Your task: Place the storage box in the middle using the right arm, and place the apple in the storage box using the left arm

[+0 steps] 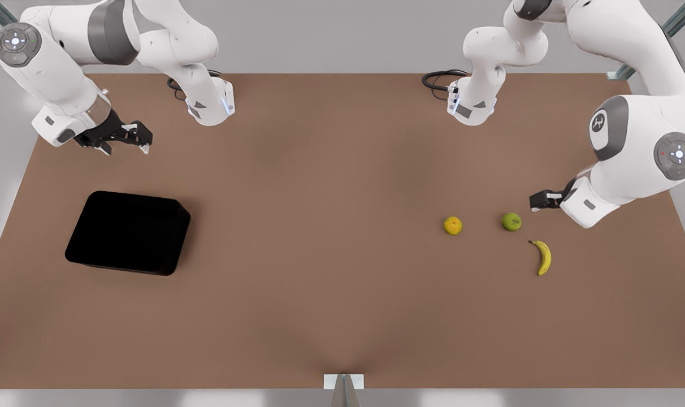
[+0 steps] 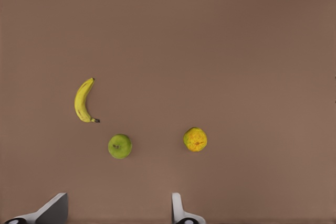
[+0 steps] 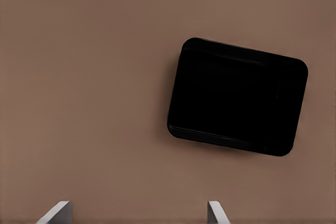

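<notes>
Front view puts your storage box (image 1: 129,232) on the worktop (image 1: 331,237) toward that view's left, well apart from the three fruits lying toward its right. Your right gripper (image 1: 123,137) hangs above the worktop just beyond the box, its jaws spread and holding nothing; in the right wrist view the two fingertips (image 3: 59,211) stand wide with the box (image 3: 237,97) ahead of them and off to one side. Your left gripper (image 1: 537,200) hovers close by the apple (image 1: 511,221), not touching it, and the left wrist view shows its jaws parted too, the apple (image 2: 119,146) lying just ahead of the gap. The orange fruit (image 1: 452,225) sits beside the apple toward the middle of the worktop, and the banana (image 1: 542,257) lies near it on the other side, so make sure you go for the green one. Nothing has been lifted yet. I'd judge the box stiff and light, best pinched over one low wall near the middle of a side so it doesn't swing. The apple looks firm, smooth and round; close across its widest part, or it may roll or slip out.
</notes>
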